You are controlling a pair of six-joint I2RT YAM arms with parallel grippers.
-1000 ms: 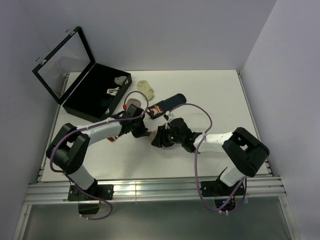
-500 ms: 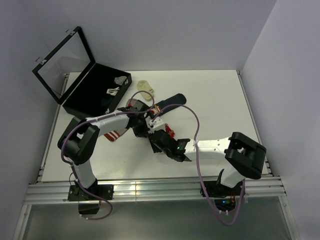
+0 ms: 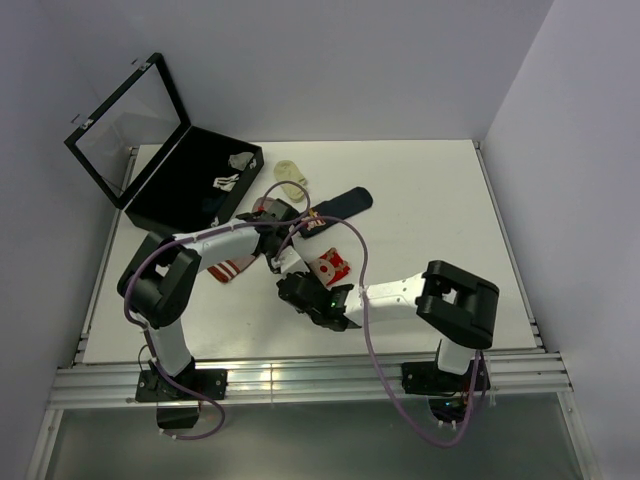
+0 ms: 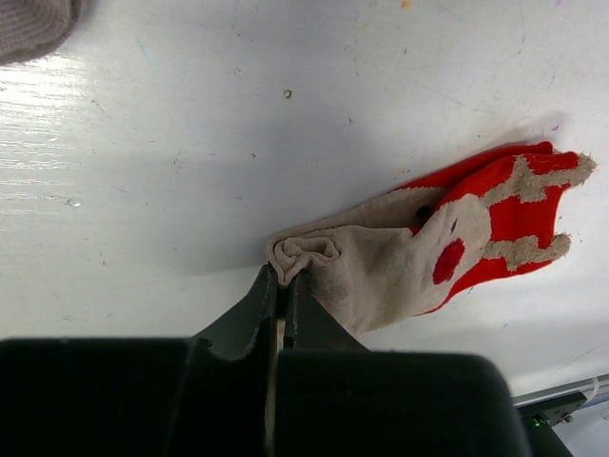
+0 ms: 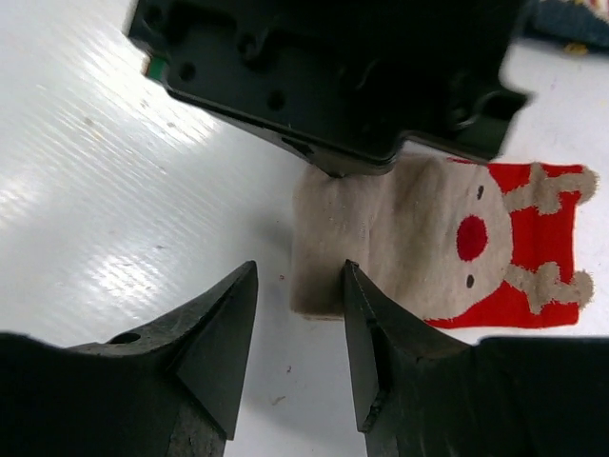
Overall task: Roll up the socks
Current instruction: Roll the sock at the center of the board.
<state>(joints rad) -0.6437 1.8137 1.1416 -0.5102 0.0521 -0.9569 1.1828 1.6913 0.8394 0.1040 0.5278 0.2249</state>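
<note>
The left pincer (image 4: 283, 278) pinches the bunched edge of the beige sock (image 4: 381, 276); the right pincer (image 5: 300, 274) gapes empty just before it. Best rolled tightly toward the red end.

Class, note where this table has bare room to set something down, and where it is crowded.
Free: the right half of the table, bordered by the navy sock, the right arm and the right edge. Crowded: centre-left, where left hand and right hand meet at the beige sock near the black case.

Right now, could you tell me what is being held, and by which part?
The left gripper pinches the beige sock by its bunched end; the right gripper holds nothing.
</note>
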